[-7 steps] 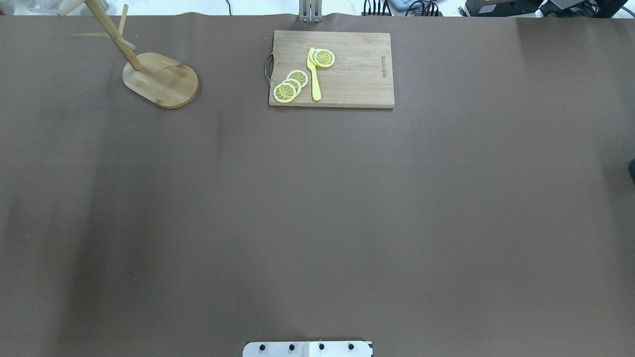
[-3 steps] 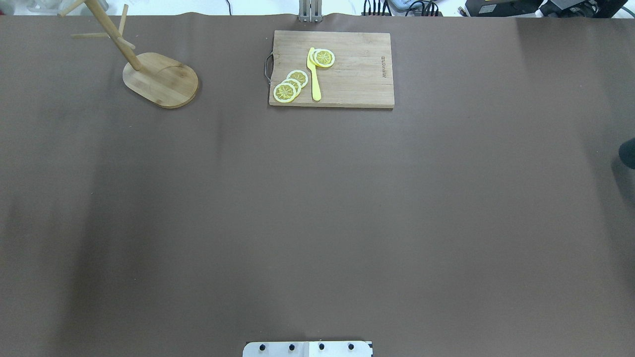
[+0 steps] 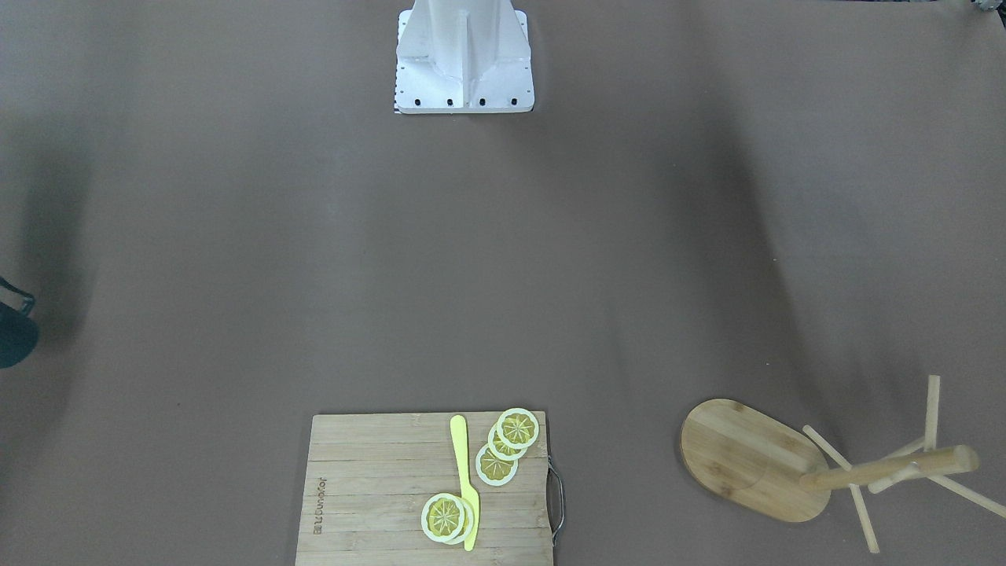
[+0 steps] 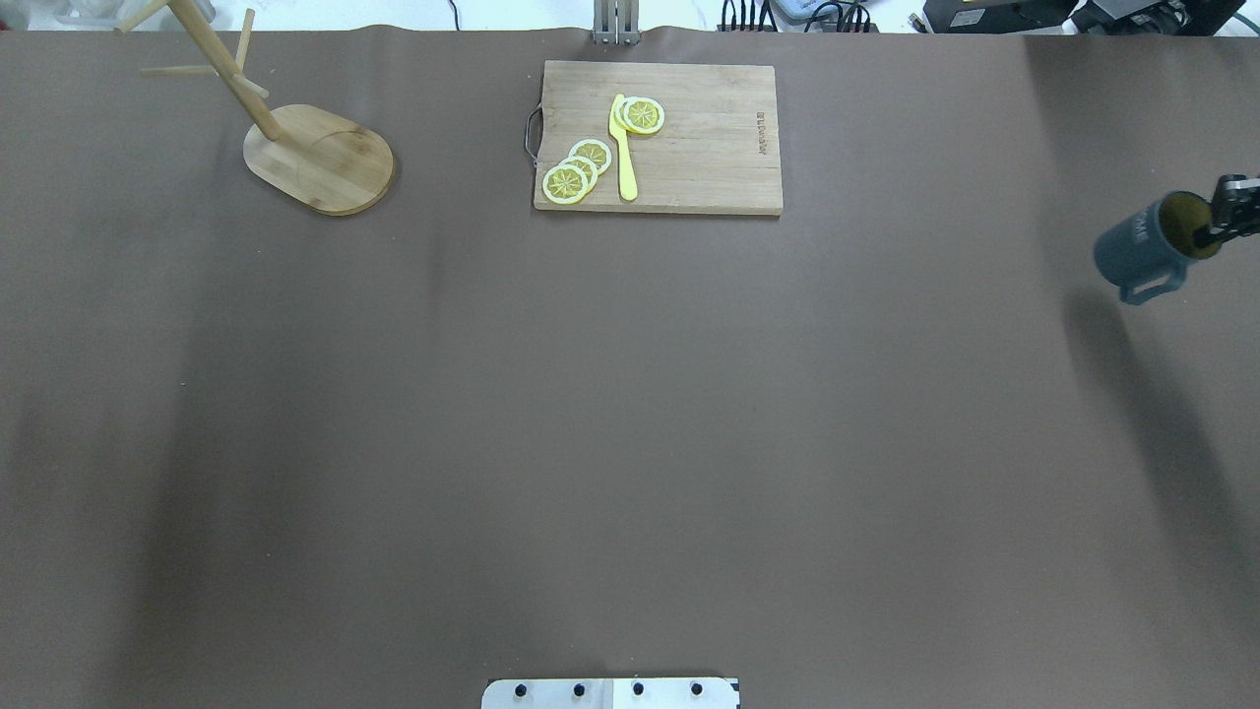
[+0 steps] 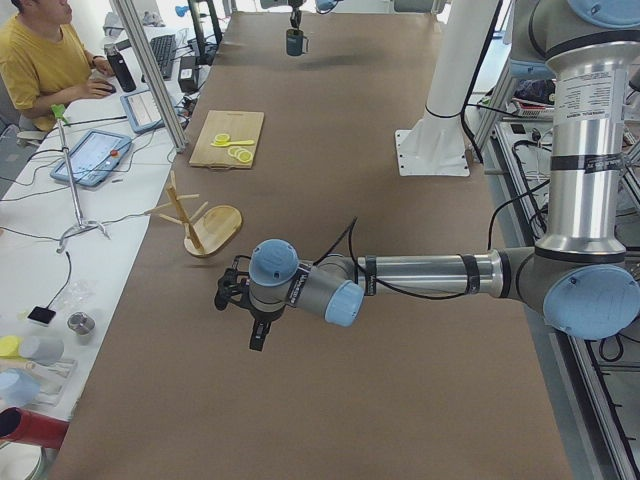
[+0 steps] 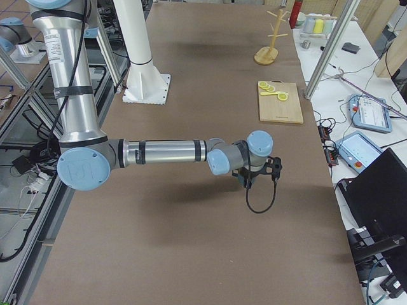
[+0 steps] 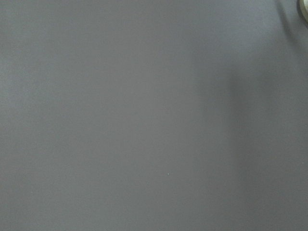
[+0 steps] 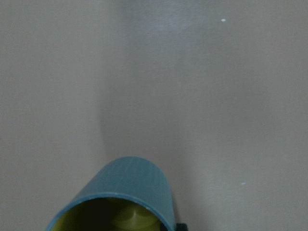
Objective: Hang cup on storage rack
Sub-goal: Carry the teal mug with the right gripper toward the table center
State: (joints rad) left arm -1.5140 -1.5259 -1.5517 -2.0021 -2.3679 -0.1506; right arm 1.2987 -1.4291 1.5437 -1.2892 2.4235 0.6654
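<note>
What has changed: a second ago only a dark sliver of the cup point(image 4: 1142, 244) showed at the right edge of the table point(image 4: 630, 414). Now the whole cup is in the overhead view, and it is further toward the far side.
Cup: it is in the air over the right edge of the table, hanging upright. The yellow mouth faces up and the handle point(image 4: 1150, 290) faces the near edge. Its shadow lies apart from it on the table.
Right claw: the right gripper point(image 4: 1213, 228) is closed on the rim of the cup, with one finger inside the yellow mouth.
Meaning for the task: I judge that the pick is done and the carry has begun. The hanging is not yet done.
Storage rack: the storage rack point(image 4: 325, 162) stands at the far left corner. The pegs point(image 4: 177, 71) I can see are bare. It is well apart from the cup, with nearly the whole table between them.
Left claw: the left gripper point(image 5: 256, 335) hangs well above the left end of the table. It shows only from the side, so I cannot tell if it is wide or narrow.
Around: a cutting board point(image 4: 709, 148) lies at the middle of the far edge, with lemon slices point(image 4: 576, 169) and a yellow knife point(image 4: 623, 148) on it. A person point(image 5: 35, 65) sits beyond that edge.
In the way: the board is flat and low, so a carried cup should pass above it. The left arm point(image 5: 420, 272), stretched near the rack, may crowd the approach.
</note>
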